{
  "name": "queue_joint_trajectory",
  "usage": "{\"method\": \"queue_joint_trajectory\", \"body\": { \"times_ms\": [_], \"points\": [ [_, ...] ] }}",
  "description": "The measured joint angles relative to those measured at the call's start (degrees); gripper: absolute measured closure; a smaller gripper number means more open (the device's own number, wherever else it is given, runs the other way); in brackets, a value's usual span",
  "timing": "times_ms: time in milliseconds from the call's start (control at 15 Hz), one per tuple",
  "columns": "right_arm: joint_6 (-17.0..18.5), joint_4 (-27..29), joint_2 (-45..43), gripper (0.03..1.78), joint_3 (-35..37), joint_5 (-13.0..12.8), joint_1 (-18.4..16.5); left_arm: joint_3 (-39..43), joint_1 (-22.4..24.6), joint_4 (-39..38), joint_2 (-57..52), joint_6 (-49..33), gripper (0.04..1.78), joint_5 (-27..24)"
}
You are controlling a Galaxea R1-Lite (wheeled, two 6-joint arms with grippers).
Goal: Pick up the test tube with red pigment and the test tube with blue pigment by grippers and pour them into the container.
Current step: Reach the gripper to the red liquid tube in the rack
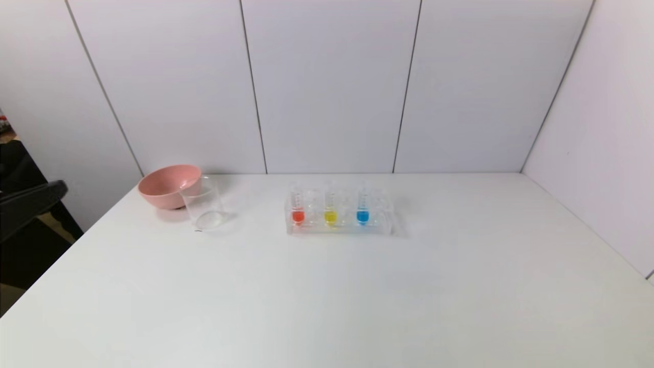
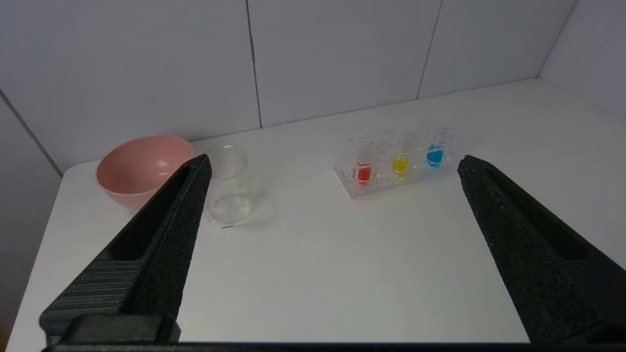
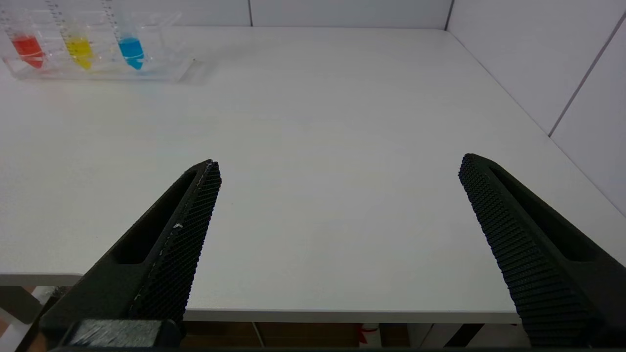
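The test tube with red pigment (image 1: 298, 210) and the test tube with blue pigment (image 1: 363, 210) stand upright in a clear rack (image 1: 340, 228) at mid-table, a yellow-liquid tube (image 1: 330, 211) between them. The container (image 1: 204, 205), a clear empty beaker, stands left of the rack. My left gripper (image 2: 333, 161) is open and empty, well short of the red tube (image 2: 364, 168), the blue tube (image 2: 435, 151) and the beaker (image 2: 227, 188). My right gripper (image 3: 340, 161) is open and empty by the table's front edge, far from the blue tube (image 3: 131, 49). Only my left gripper shows in the head view.
A pink bowl (image 1: 169, 185) sits right behind the beaker at the far left. White wall panels close the back and right sides. My left gripper is held up beyond the table's left edge. The white table (image 1: 357, 306) stretches wide in front of the rack.
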Motion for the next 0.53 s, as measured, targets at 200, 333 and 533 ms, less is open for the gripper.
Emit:
{"method": "queue_joint_trajectory", "body": {
  "times_ms": [200, 333, 533],
  "points": [
    [0.0, 0.0, 0.0, 0.04, 0.0, 0.0, 0.0, -0.7, -0.2, -7.1, 8.2, -1.2, 0.06, -3.0],
    [0.0, 0.0, 0.0, 0.04, 0.0, 0.0, 0.0, -1.0, -0.8, -11.6, 13.6, -1.9, 0.06, -3.9],
    [0.0, 0.0, 0.0, 0.04, 0.0, 0.0, 0.0, -1.4, -3.3, -19.6, 21.5, -2.1, 0.06, -4.1]
  ]
}}
